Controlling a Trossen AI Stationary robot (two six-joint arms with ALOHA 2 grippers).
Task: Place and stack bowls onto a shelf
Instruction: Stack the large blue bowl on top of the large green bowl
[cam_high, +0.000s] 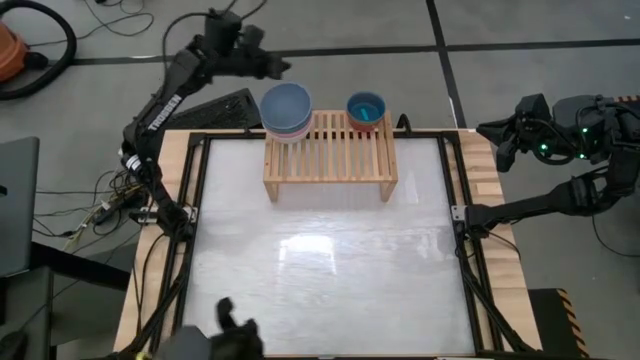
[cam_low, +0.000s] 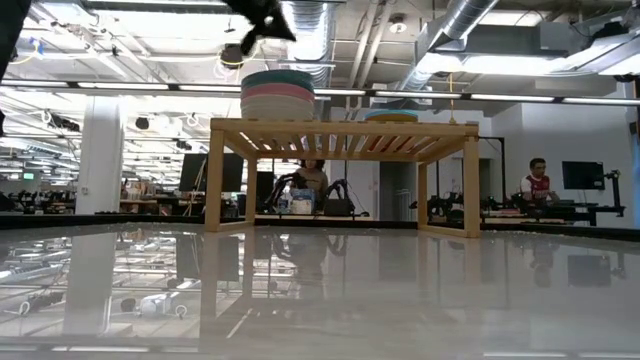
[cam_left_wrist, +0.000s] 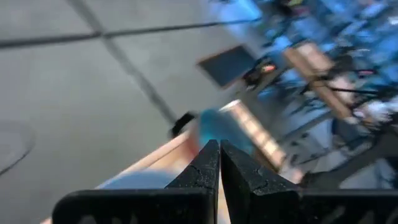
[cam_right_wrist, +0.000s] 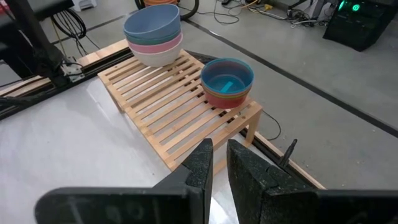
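Observation:
On the light-wood shelf (cam_high: 330, 160) at the table's far edge stand two stacks. The larger stack (cam_high: 287, 110) has the slate blue bowl (cam_right_wrist: 152, 23) on top, sage green under it, then pink, and cream (cam_right_wrist: 157, 57) at the bottom. The smaller stack (cam_high: 366, 110) shows the teal bowl (cam_right_wrist: 227, 76) on top, with red-orange and lime green rims below. My left gripper (cam_high: 283, 68) hangs shut in the air just beyond the larger stack, holding nothing. My right gripper (cam_high: 490, 130) waits off the table's right edge, its fingers almost together and empty.
A black frame (cam_high: 455, 215) runs round the glossy white table top. A dark keyboard-like thing (cam_high: 225, 105) lies off the far left corner, with cables on the floor. People sit at desks in the room behind (cam_low: 537, 180). The table in front of the shelf (cam_high: 320, 270) is bare.

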